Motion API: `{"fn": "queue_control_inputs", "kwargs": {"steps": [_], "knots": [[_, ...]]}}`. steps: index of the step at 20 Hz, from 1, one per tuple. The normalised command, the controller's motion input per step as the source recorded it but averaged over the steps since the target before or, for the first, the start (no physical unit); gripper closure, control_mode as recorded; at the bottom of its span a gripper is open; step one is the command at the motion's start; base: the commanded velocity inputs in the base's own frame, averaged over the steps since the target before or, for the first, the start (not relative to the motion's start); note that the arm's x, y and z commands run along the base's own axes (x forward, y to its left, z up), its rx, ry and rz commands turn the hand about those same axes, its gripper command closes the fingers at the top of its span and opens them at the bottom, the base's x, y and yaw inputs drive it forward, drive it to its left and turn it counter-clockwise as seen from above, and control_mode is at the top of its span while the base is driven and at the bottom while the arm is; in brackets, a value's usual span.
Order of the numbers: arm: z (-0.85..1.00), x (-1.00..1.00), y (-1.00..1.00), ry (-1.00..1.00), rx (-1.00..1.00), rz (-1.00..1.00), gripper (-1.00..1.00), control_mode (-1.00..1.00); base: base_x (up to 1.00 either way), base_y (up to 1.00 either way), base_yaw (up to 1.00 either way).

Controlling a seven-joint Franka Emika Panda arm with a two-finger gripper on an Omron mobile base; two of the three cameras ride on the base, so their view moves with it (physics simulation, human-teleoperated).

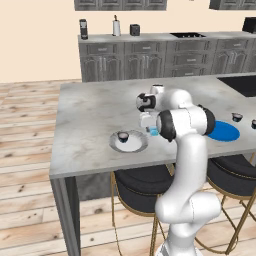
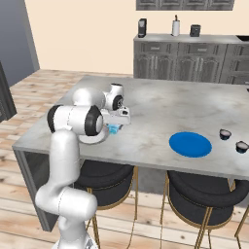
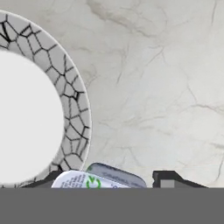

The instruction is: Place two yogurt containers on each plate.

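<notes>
Here the robot's fingers [image 3: 127,181] straddle a small light-blue yogurt cup [image 1: 153,131] beside the grey-rimmed white plate [image 3: 76,109]; grip unclear, it could slip.

Our arm [image 1: 186,150] rises from base, elbow bent high, forearm reaching forward and down. Wrist angled downward, hand low. Our gripper [image 1: 151,131] points down, jaws set wide, fingertips [image 3: 168,180] dark at bottom of hand view. Whether jaws clamp anything: we cannot tell.
</notes>
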Motion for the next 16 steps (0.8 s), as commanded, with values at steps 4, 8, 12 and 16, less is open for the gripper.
{"fn": "queue_control_inputs", "kwargs": {"steps": [4, 8, 12, 16], "knots": [[0.0, -0.27, 0.9, -0.02, -0.04, 0.0, 1.0, -1.0, 0.0, 0.0, 0.0], [0.0, 0.07, 0.81, 0.0, -0.06, 0.0, 1.0, -1.0, 0.0, 0.0, 0.0], [0.0, 0.12, 0.29, 0.0, -0.02, 0.0, 1.0, -1.0, 0.0, 0.0, 0.0], [-0.01, 0.04, 0.1, 0.0, 0.0, 0.0, 1.0, -1.0, 0.0, 0.0, 0.0]]}}
